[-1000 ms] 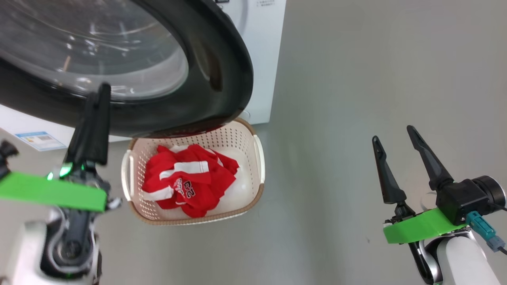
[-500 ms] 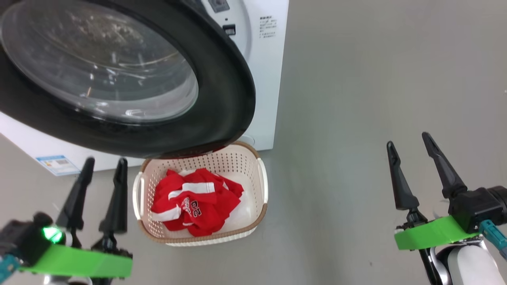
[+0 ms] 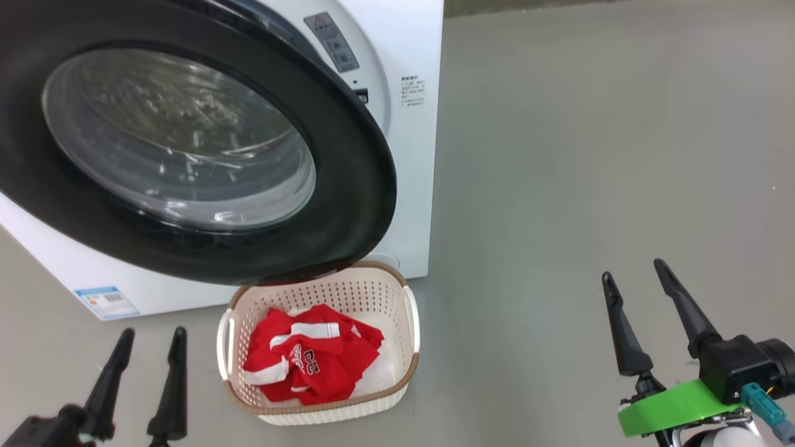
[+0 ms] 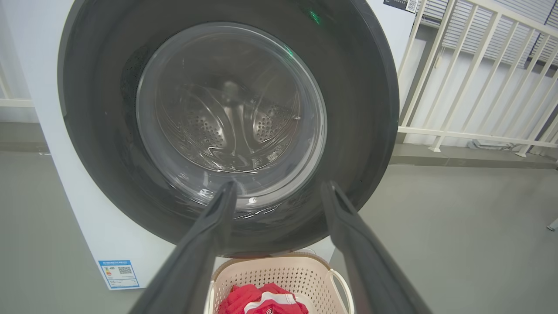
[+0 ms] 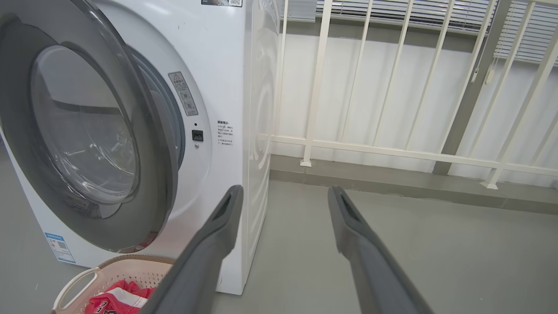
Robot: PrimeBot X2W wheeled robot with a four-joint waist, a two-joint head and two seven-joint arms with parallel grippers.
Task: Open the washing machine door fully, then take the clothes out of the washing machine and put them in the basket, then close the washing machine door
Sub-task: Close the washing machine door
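Black and two-fingered, the left tool (image 3: 153,335) sits at the lower left of the head view, above the grey floor (image 3: 590,155). Its fingers are spread apart, grasp nothing, and point toward the washing machine (image 3: 410,155). A blue label sticker (image 3: 105,301) is fixed low on the left of the white front panel, just beyond the fingertips.

The washing machine door (image 3: 351,186) is round and glossy black, with a bulging glass window (image 3: 180,149) at its centre. In the left wrist view the window faces the camera, and the perforated steel drum (image 4: 231,126) shows through it. In the right wrist view the door's right edge stands off the front panel: the door is ajar, not latched.

The basket (image 3: 338,292) stands on the floor directly before the machine, open side up. In the head view its far rim lies under the door's lower edge. Its long axis runs left to right, roughly parallel to the front panel, with a handle (image 3: 222,338) at each end.

The clothes (image 3: 310,363) lie inside the basket as one crumpled red bundle with white bands and lettering. The bundle occupies the left and centre, and its longer spread follows the basket's long axis.

The right tool (image 3: 632,271) is at the lower right, well apart from the basket. Its fingers are spread, empty, and point toward the far floor. A white railing (image 5: 392,152) runs along the wall to the right of the machine.
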